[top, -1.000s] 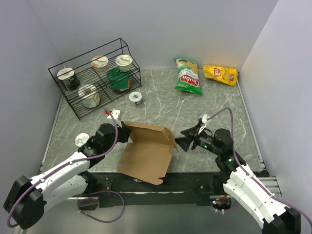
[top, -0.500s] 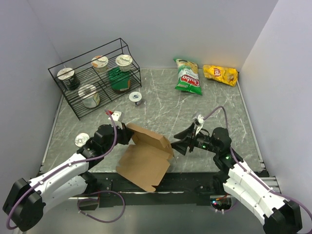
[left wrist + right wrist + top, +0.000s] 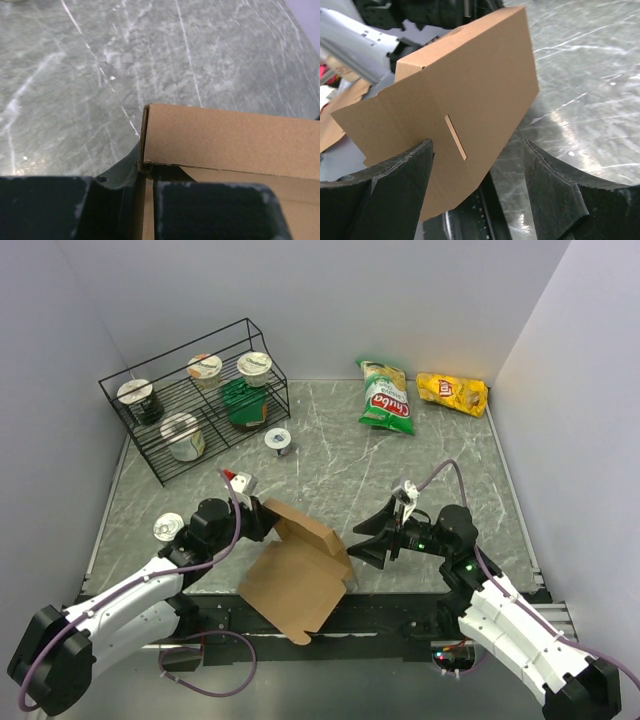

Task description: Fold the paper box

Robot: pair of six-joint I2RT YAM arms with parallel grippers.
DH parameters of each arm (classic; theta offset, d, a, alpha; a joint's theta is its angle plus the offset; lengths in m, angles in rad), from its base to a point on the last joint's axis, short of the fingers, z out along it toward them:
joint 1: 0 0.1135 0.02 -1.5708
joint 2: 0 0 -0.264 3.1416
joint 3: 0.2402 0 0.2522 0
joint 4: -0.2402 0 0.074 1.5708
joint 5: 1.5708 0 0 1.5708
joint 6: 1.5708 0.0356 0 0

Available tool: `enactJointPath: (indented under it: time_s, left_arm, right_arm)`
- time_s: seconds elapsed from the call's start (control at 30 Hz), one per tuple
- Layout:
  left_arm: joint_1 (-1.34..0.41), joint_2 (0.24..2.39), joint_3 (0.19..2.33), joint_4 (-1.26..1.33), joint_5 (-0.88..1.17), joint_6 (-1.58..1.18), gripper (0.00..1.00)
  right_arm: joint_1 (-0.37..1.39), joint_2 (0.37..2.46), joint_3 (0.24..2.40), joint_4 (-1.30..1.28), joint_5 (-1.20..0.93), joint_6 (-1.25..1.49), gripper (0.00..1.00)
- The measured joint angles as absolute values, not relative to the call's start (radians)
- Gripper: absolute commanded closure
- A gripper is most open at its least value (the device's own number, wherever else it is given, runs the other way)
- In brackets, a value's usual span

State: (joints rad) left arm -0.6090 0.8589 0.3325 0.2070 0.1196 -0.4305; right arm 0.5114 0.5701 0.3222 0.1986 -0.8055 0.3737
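The paper box (image 3: 296, 572) is a plain brown cardboard sheet, partly folded and tilted up over the table's near edge. My left gripper (image 3: 262, 519) is shut on the box's far left edge. In the left wrist view a thin strip of card sits between the dark pads (image 3: 215, 210), and a folded flap (image 3: 230, 135) stands just beyond them. My right gripper (image 3: 357, 542) is open at the box's right corner. In the right wrist view the slotted panel (image 3: 465, 95) reaches between the spread fingers (image 3: 395, 195), nearer the left one. I cannot tell whether it touches.
A black wire rack (image 3: 125, 420) holding several cups stands at the back left. A green chip bag (image 3: 387, 398) and a yellow chip bag (image 3: 452, 393) lie at the back right. A small lidded cup stands at mid table (image 3: 278, 440) and a small round lid lies by the left arm.
The box has swung so its near corner points further left and its far flap stands steeper. My right gripper has moved left to the box's corner and opened a little wider.
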Motion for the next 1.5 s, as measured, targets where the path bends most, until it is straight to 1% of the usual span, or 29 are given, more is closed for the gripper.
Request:
enactJointPath:
  time_s: [0.23,0.63,1.0,1.5]
  left_arm:
    - [-0.593,0.859,0.308,0.251,0.207,-0.427,0.99]
    - [-0.572,0.859,0.308,0.287,0.263,-0.427,0.99]
    - [-0.570,0.852,0.307,0.289,0.274,-0.430,0.99]
    - [-0.568,0.852,0.306,0.289,0.274,-0.430,0.99]
  right_arm:
    - [0.526,0.570,0.322,0.201,-0.860,0.405,0.20]
    - [0.566,0.560,0.322,0.225,-0.883,0.441,0.20]
    - [0.623,0.561,0.322,0.248,-0.881,0.456,0.16]
    - [0.719,0.582,0.324,0.246,-0.814,0.443,0.16]
